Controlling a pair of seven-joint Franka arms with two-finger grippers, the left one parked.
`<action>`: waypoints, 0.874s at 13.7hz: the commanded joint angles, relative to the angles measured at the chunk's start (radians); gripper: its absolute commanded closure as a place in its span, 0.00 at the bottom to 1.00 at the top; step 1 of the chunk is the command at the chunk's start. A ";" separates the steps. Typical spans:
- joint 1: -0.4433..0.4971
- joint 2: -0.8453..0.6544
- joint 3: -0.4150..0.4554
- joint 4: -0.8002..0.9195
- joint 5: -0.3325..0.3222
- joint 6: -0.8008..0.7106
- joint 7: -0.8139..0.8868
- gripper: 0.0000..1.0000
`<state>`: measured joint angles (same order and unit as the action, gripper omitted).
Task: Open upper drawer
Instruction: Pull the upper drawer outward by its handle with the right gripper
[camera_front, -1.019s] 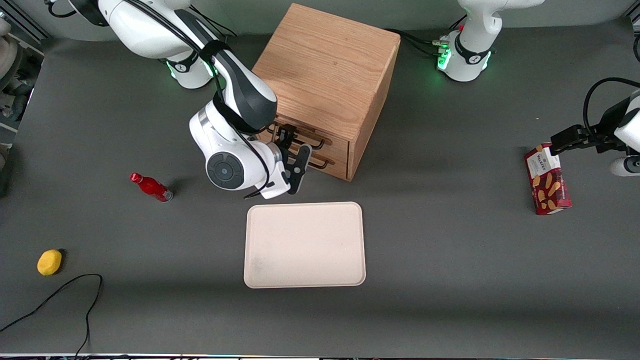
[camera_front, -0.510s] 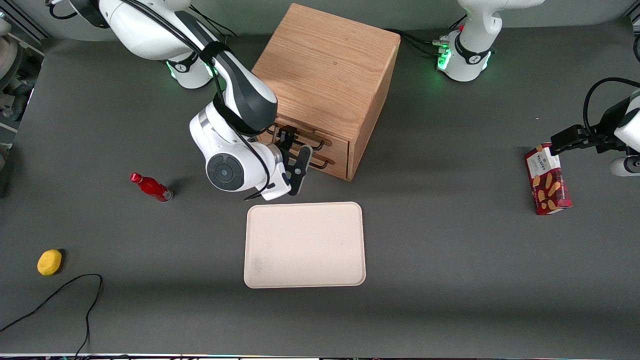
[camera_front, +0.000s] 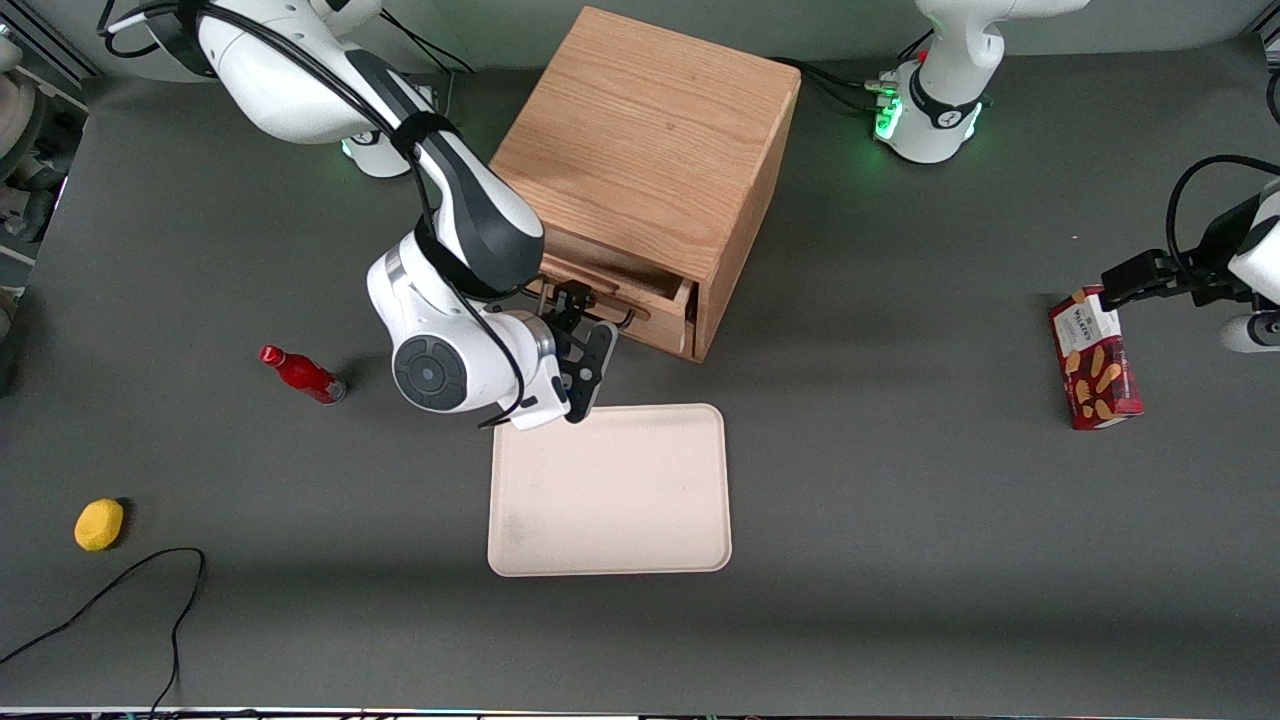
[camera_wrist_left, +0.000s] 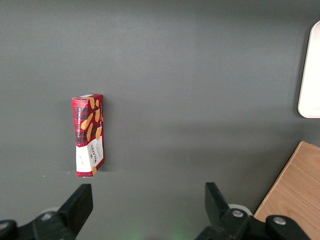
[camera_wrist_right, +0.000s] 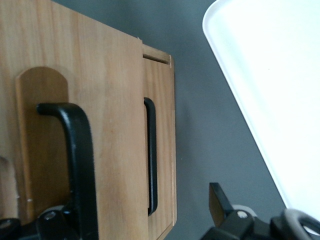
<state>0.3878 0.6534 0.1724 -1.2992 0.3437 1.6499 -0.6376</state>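
Front view with wrist detail. The oak cabinet (camera_front: 650, 130) stands on the grey desk (camera_front: 900, 550) at twelve o'clock from the cream tray (camera_front: 610, 490). Its drawer fronts face the tray.

The upper drawer (camera_front: 640, 295) stands partly out of the cabinet, so its front sits nearer the front camera than the lower drawer (camera_wrist_right: 160, 125), which lies flush and closed beneath it.

The tool (camera_front: 590, 315) is at the upper drawer's front, directly above the tray's rim. Its fingers (camera_wrist_right: 220, 200) are spread apart, unclenched. The drawer's black handle (camera_wrist_right: 75, 150) lies between them; whether a finger touches the handle cannot be made out. The lower drawer's handle (camera_wrist_right: 150, 155) is untouched.

A red bottle (camera_front: 300, 373) lies at nine o'clock from the tool, well apart. A yellow object (camera_front: 99, 524), possibly a lemon, rests at eight o'clock, near the desk's edge at the working arm's end. A red biscuit box (camera_front: 1095, 360) lies toward the parked arm's end.
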 joint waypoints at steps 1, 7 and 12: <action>-0.021 0.029 0.001 0.048 -0.011 -0.007 -0.034 0.00; -0.053 0.029 -0.001 0.048 -0.020 -0.009 -0.071 0.00; -0.081 0.048 0.001 0.084 -0.026 -0.010 -0.073 0.00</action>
<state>0.3194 0.6644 0.1710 -1.2766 0.3315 1.6499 -0.6887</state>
